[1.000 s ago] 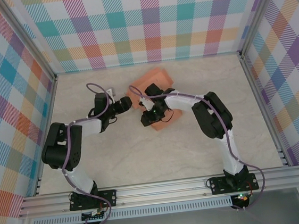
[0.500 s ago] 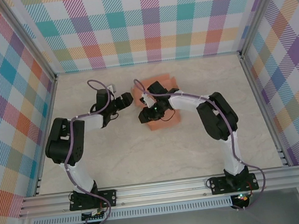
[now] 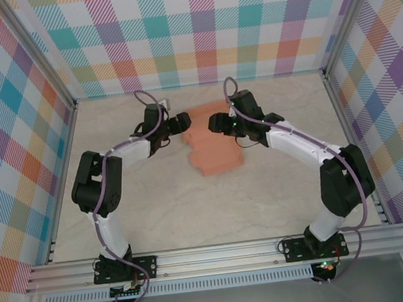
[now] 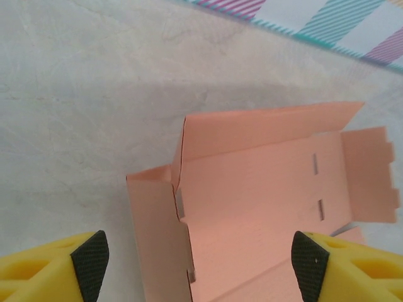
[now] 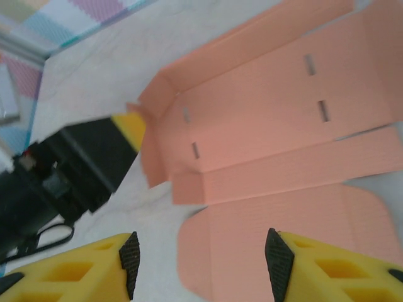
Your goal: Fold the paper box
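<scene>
Both left fingers (image 4: pixel 44 270) and right fingers (image 5: pixel 334 261) stand apart, clamping nothing, beside the box (image 3: pixel 215 157) mid-frame on the desk (image 3: pixel 157 213).

A pale, marbled worktop (image 3: pixel 193 209) is enclosed left, right and far by pastel plaid walls (image 3: pixel 203 28); a silver metal rail (image 3: pixel 219 254) runs along its near edge.

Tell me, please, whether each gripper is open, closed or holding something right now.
Left gripper: open, holding nothing, at the edge of the paper box.
Right gripper: open, holding nothing, above the paper box.
</scene>
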Motion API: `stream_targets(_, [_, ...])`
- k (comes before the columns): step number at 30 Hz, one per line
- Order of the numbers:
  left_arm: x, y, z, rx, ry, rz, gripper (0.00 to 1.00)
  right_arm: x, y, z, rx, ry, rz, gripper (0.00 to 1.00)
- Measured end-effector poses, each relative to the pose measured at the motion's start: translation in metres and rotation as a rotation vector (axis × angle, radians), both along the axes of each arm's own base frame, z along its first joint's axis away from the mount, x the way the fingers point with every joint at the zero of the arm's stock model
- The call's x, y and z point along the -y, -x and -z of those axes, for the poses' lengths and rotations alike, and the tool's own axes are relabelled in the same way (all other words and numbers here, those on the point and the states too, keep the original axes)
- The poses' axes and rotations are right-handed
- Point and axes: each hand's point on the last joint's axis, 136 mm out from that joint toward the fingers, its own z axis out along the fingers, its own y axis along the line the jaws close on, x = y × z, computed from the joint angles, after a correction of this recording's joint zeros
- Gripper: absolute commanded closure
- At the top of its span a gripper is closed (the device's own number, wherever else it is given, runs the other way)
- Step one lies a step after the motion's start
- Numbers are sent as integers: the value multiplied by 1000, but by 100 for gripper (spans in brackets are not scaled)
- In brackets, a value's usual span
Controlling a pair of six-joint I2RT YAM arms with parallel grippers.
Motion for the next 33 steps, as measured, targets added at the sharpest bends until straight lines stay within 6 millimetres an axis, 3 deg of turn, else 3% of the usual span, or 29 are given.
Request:
stream_targets(8, [-15,7,37,-89,-174,-85,34,18,9,25,-108,26,88,42])
stream_targets(11, [-19,9,44,-106,-203,-99,49,19,6,24,-141,27,105,42])
stream_targets(16, [-14,9,46,-100,-226,-86,89,16,-7,16,-200,-38,134,42])
stream_targets(18, [-12,8,45,-93,-232,-78,98,14,-12,14,-248,-61,160,42])
stream_targets(24, [-8,7,43,-65,-223,-59,100,1,-29,3,-405,-157,262,33])
stream_targets(29, [-5,22,49,3,-177,-7,100,-15,-26,17,-577,-267,333,33])
stream_targets(33, [1,31,48,61,-140,41,100,-27,-36,33,-677,-339,405,33])
